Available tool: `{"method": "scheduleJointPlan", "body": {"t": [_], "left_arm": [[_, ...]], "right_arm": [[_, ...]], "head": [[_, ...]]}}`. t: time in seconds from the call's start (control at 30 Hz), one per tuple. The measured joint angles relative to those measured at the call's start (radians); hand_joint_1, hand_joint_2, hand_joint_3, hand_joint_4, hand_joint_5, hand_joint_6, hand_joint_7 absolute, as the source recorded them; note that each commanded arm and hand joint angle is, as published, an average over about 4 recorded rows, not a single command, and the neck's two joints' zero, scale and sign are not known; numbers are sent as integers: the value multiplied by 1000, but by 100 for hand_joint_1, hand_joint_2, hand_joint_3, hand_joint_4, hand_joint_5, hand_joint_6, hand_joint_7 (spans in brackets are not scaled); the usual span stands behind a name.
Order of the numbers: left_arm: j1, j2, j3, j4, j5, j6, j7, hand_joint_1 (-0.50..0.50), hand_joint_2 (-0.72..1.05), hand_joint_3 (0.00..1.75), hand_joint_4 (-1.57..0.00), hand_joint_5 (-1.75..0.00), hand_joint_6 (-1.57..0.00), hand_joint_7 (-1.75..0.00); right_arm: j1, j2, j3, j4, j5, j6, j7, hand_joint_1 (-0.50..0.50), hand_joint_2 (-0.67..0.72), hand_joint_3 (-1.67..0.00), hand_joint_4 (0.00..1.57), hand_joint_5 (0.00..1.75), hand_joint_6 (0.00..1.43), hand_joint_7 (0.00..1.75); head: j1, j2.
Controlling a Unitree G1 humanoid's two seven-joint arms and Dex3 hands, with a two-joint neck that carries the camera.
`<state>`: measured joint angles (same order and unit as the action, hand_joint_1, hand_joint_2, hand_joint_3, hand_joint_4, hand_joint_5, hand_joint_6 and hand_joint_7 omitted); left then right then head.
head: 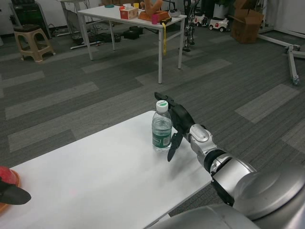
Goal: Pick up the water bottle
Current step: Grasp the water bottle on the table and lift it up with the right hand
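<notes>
Place: on the far right part of the white bench (95, 181), near its far edge, the water bottle (161, 128) stands upright, with its white cap on top.
Step in hand: the reach is at its end and the grasp looks about to begin; the bottle is not yet lifted, its base sitting flat on the bench.
Right hand: the right hand (177, 125) is just beside the bottle on its right side, its fingers (173, 145) spread and apart, some behind the bottle's shoulder and one hanging down near its base. It holds nothing yet; whether any finger already touches the plastic cannot be told from this view.
Left hand: only a dark tip of the left hand (13, 194) shows at the picture's left edge, low over the bench; whether its fingers are open or closed cannot be told.
Next move: it likely calls for the fingers to wrap around the bottle's body at the label and close firmly before any lift, straight up.
Risk: the bottle is light and tall, so a sideways nudge could tip it toward the bench edge.
Container: the bottle is clear plastic with a green label; it appears to hold water, though the level is hard to read.
Other: an orange-red object (8, 180) lies at the left edge beside the left hand.
</notes>
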<state>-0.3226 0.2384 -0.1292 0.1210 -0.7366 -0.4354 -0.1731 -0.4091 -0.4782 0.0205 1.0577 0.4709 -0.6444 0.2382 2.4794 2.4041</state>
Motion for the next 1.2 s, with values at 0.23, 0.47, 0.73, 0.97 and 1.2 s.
{"method": "scheduleJointPlan", "body": {"t": [0.23,0.47,0.73,0.97,1.2], "left_arm": [[0,-1,-1,0,0,0,0,-43,-55,7,0,-10,0,0],[0,-2,-1,0,0,0,0,-43,-55,9,0,-10,0,0],[0,-3,-1,0,0,0,0,-43,-55,9,0,-10,0,0],[0,-3,-1,0,0,0,0,-43,-55,9,0,-10,0,0],[0,-3,-1,0,0,0,0,-43,-55,9,0,-10,0,0]], "right_arm": [[-23,0,18,32,0,0,-6,-50,66,0,0,0,0,7],[-31,-1,47,50,-2,0,-13,-50,66,0,0,0,0,7],[-32,-1,79,56,-2,0,-40,-45,72,0,0,0,0,7],[-32,2,99,60,-3,0,-105,-42,61,0,44,19,0,26],[-32,9,104,60,-4,-7,-195,-34,11,0,156,131,68,140]], "head": [[-1,2],[1,4],[6,2],[6,2],[6,1]]}}
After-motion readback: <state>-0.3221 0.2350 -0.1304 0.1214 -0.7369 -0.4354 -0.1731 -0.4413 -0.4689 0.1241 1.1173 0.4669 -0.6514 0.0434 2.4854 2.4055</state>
